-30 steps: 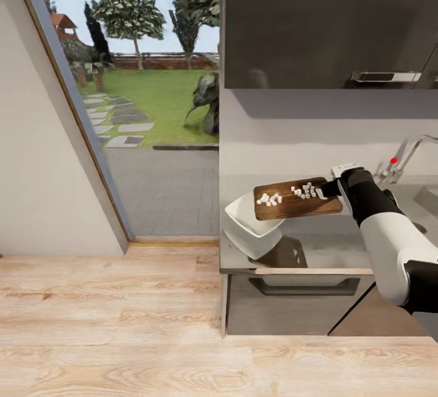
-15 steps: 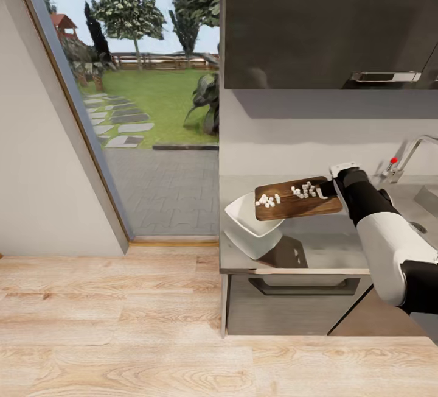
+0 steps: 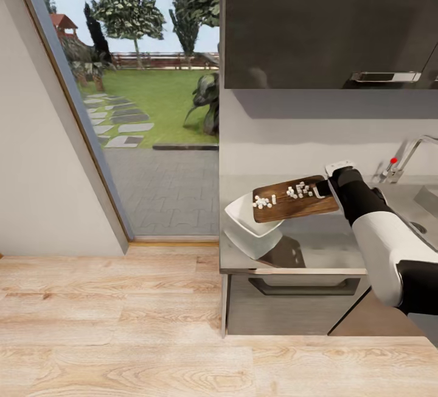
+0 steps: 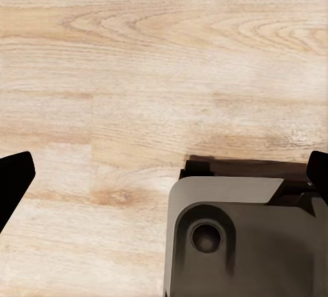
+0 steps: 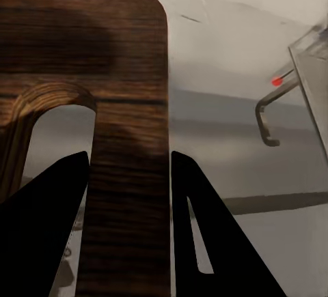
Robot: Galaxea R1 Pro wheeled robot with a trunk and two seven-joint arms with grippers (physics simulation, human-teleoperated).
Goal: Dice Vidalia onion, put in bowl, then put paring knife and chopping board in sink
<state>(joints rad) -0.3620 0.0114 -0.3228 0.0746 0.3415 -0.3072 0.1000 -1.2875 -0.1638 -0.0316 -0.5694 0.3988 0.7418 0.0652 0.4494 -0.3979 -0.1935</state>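
My right end effector (image 5: 126, 194) pinches the chopping board (image 3: 293, 198) at its handle end; its long axis runs toward the bowl (image 3: 246, 220), far end overhanging, diced onion (image 3: 286, 195) on top. Left end effector (image 4: 164, 174) spread, idle.

Bright daylight comes through the glass door (image 3: 121, 111) at left; soft shadows lie under the cabinet (image 3: 328, 19); slightly blurry render.

Pale wood floor (image 3: 121, 324) across my frame's bottom, glass door (image 3: 134, 98) upper left onto garden, dark wall cabinet (image 3: 328, 19) upper right.
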